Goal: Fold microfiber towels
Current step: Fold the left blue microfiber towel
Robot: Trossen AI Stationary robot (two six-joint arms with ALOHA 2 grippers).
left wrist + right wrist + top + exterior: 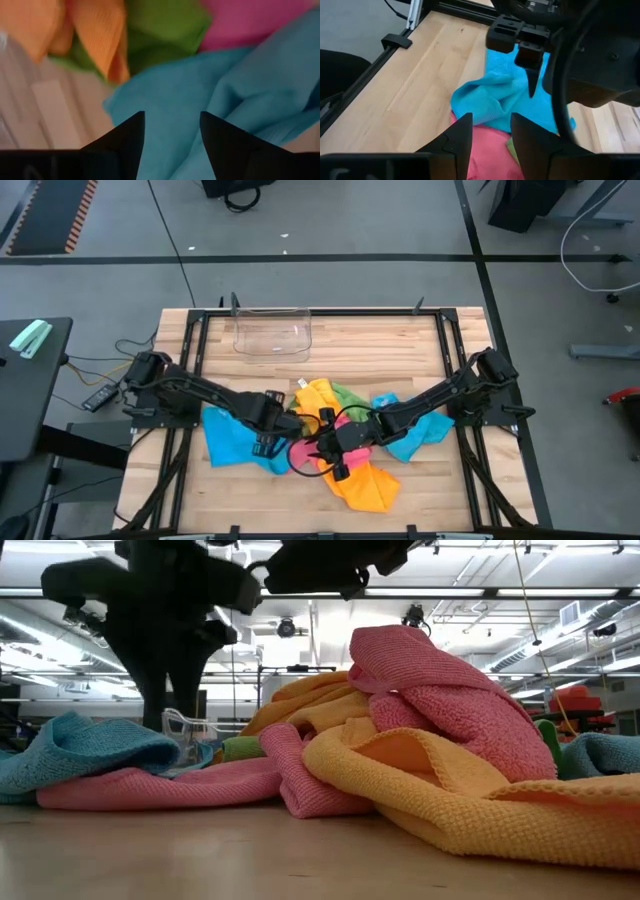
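Several microfiber towels lie heaped at the middle of the table: a blue one (225,438) on the left, a pink one (440,700), orange-yellow ones (368,485), a green one (350,394) and another blue one (425,430) on the right. My left gripper (172,120) points down, open, just above the left blue towel (200,100) and touches nothing. Beside it, my right gripper (490,122) slants down over the heap and holds nothing. My right gripper has nothing between its two fingers. The fingers slant down from the table's right side. The pink towel stands raised in a hump (400,640) above the heap, its lower folds resting on the other towels.
A clear plastic bin (272,332) stands at the far side of the table, left of centre. Black frame rails (195,340) run along the table's edges. Bare wood (400,340) lies between the heap and the far edge.
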